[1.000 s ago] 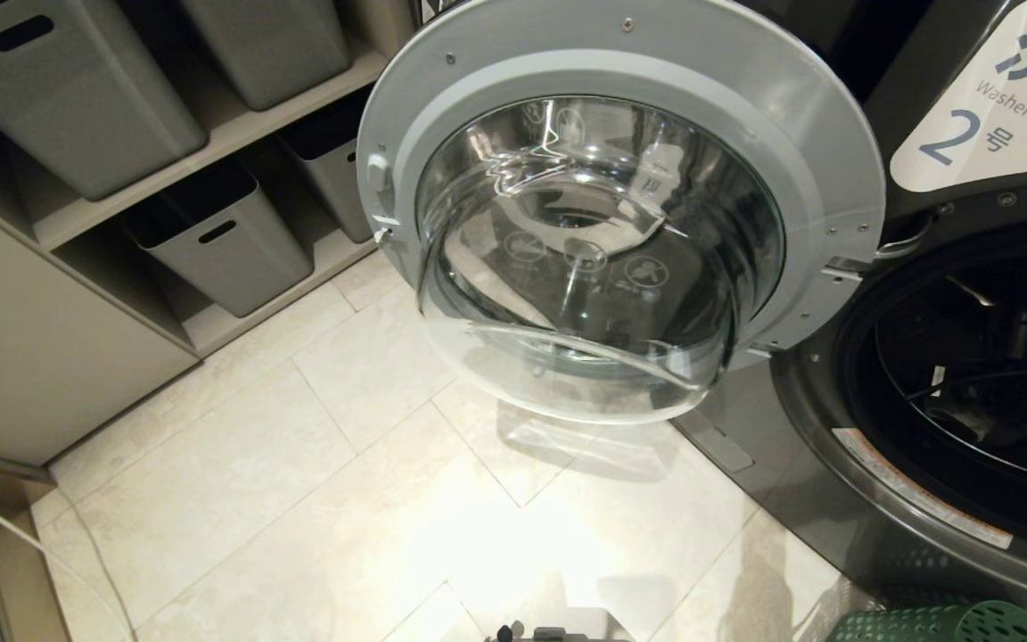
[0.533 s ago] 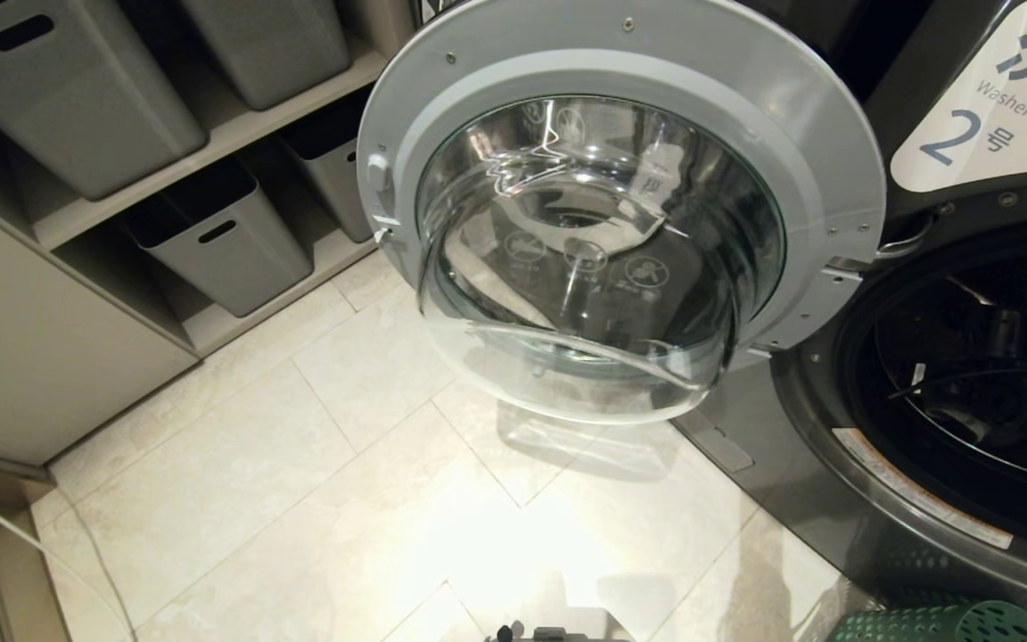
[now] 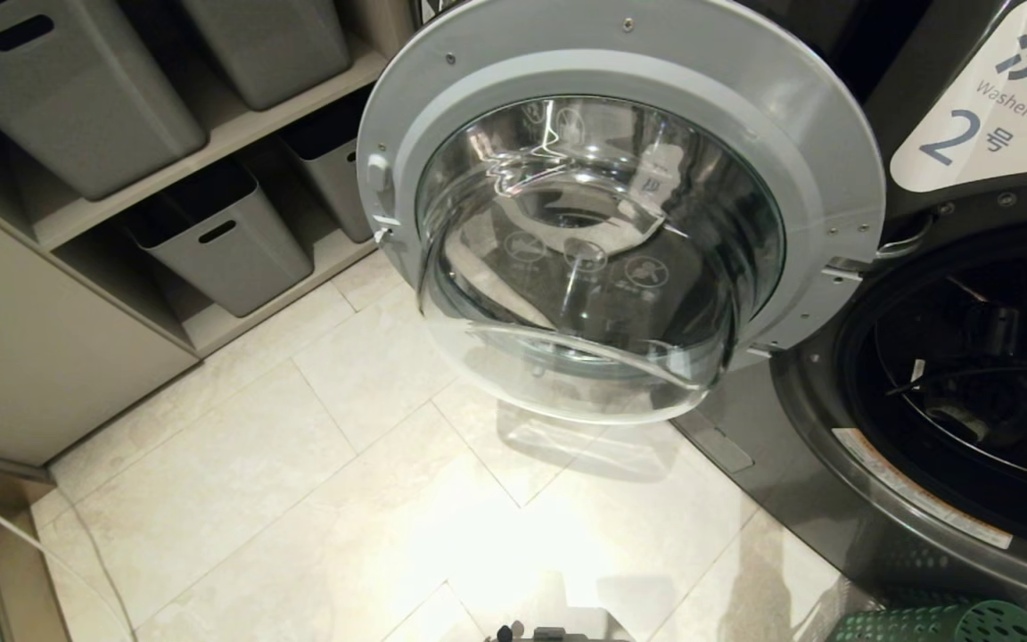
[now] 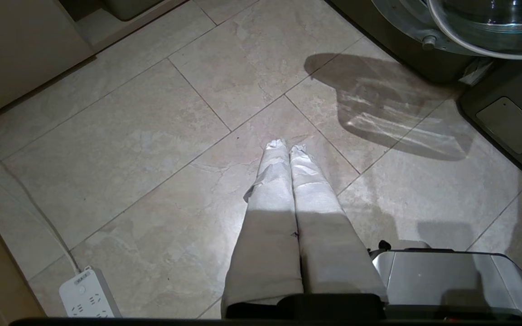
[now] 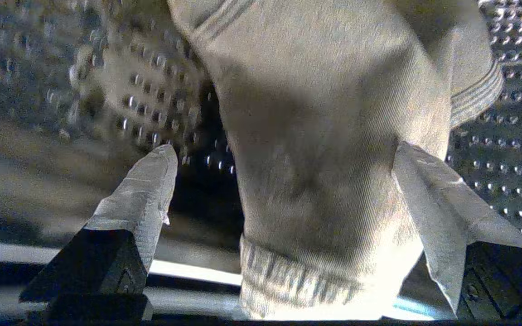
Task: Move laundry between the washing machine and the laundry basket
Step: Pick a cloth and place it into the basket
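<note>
The washing machine [image 3: 968,134], marked 2, stands at the right with its round glass door [image 3: 620,223] swung wide open. My right arm [image 3: 999,334] shows only as a dark shape inside the drum. In the right wrist view my right gripper [image 5: 283,154] is open, its fingers spread wide. A grey garment with ribbed cuffs, the laundry [image 5: 324,136], lies between them against the perforated drum wall and touches one finger. The rim of the green laundry basket [image 3: 950,624] peeks in at the bottom right. My left gripper [image 4: 287,147] hangs shut over the floor tiles, holding nothing.
Grey bins [image 3: 219,236] stand on shelves at the left. The open door juts out over the tiled floor [image 3: 317,499]. A white power strip [image 4: 89,294] with its cable lies on the floor near the cabinet. My base [image 4: 447,280] shows beside the left gripper.
The dark shape of my right arm has shifted slightly inside the drum. The door, the basket and the left gripper have not moved.
</note>
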Available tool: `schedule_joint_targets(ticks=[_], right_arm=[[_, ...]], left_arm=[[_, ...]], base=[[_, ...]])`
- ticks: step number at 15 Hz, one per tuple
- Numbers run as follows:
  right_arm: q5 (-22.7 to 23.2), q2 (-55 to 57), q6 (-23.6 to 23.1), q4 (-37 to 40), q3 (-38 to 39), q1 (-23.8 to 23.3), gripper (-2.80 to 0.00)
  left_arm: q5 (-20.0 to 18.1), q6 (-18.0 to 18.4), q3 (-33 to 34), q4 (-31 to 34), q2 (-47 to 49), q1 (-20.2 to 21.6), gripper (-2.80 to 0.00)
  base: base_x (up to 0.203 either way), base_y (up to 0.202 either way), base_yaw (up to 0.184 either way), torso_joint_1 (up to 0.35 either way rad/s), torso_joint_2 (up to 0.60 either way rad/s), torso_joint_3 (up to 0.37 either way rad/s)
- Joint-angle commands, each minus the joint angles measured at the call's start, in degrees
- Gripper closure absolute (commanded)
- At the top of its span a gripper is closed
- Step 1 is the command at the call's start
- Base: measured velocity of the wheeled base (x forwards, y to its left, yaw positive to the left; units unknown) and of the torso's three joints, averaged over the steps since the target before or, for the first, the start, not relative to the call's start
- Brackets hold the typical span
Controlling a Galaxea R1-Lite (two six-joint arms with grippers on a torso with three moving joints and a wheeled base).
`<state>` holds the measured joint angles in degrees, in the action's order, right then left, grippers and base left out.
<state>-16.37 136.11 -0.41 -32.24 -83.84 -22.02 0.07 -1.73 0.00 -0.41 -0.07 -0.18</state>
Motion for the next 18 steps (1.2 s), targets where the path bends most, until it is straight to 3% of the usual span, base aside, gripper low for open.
schedule_joint_targets(ticks=[1, 18], right_arm=[[-1.1, 2.6, 0.3, 0.1, -4.3, -0.4, -2.8], [-2.0, 7.1, 0.0, 0.3, -8.4, -1.2, -2.8]], left_arm=[[0.0, 0.0, 0.1, 0.0, 0.0, 0.0, 0.0], [0.0, 0.0, 0.1, 0.0, 0.0, 0.0, 0.0]], base=[[0.0, 0.0, 0.0, 0.0, 0.0, 0.0], [0.0, 0.0, 0.0, 0.0, 0.0, 0.0]])
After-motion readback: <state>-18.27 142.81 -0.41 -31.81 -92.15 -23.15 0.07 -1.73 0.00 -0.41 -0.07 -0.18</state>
